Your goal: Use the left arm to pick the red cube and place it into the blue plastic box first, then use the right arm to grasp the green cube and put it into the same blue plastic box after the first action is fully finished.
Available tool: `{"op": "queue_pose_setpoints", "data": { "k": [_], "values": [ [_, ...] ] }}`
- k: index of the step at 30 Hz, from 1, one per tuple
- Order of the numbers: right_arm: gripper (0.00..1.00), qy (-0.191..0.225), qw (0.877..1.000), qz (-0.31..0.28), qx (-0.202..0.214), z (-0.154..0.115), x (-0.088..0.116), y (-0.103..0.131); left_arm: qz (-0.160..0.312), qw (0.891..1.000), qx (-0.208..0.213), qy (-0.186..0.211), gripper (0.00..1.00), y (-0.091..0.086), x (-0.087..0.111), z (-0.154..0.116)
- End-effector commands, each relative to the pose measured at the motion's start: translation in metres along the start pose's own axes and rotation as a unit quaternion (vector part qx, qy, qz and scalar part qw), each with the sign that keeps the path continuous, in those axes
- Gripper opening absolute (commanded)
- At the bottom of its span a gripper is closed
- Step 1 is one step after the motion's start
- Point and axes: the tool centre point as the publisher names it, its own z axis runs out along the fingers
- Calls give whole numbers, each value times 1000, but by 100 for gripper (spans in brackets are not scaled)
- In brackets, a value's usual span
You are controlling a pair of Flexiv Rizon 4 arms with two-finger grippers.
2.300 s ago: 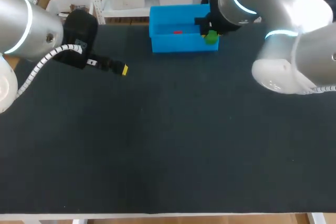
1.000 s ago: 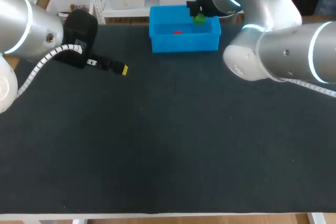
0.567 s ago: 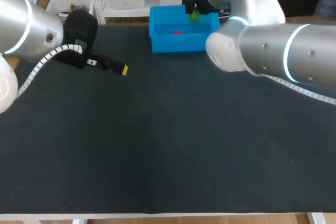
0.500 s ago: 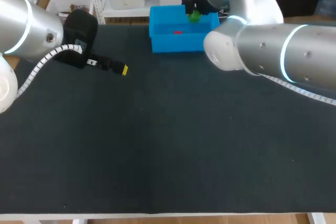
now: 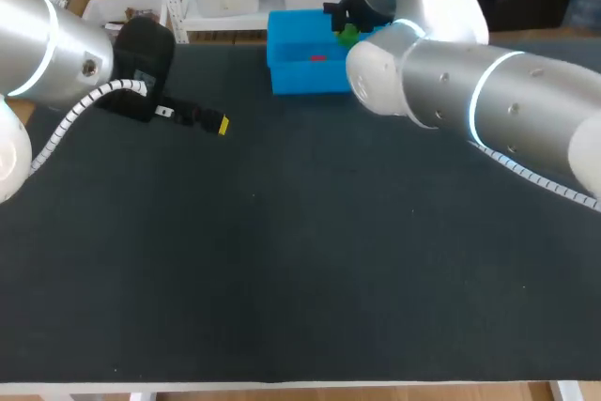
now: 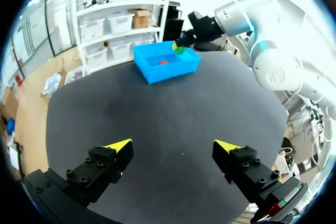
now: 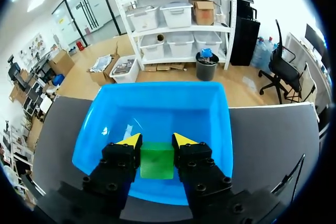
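Your left pincer point(image 6: 172, 146) hangs wide open; your right arm point(image 5: 470, 100) stretches far forward, the right pincer point(image 7: 156, 140) clamped on the green cube point(image 7: 156, 161).

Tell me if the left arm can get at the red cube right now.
Probably not cleanly. The red cube lies in the box, open from above, but the right arm hangs over it, jaws shut on the green cube. The left arm, jaws open, sits off to the side.

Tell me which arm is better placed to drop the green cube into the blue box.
Right. The right gripper holds the green cube above the blue box, where the red cube already lies. The left gripper is open and empty, away from the box.
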Motion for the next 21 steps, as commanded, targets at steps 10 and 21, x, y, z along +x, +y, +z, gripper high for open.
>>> {"op": "queue_pose_setpoints", "data": {
  "k": [10,21],
  "values": [
    [100,3,1000,-6,1,-18,-2,1,1,1000,3,-1,100,1,0,0],
    [100,2,1000,-11,6,-67,11,5,1,1000,3,-1,100,1,0,0]
  ]
}}
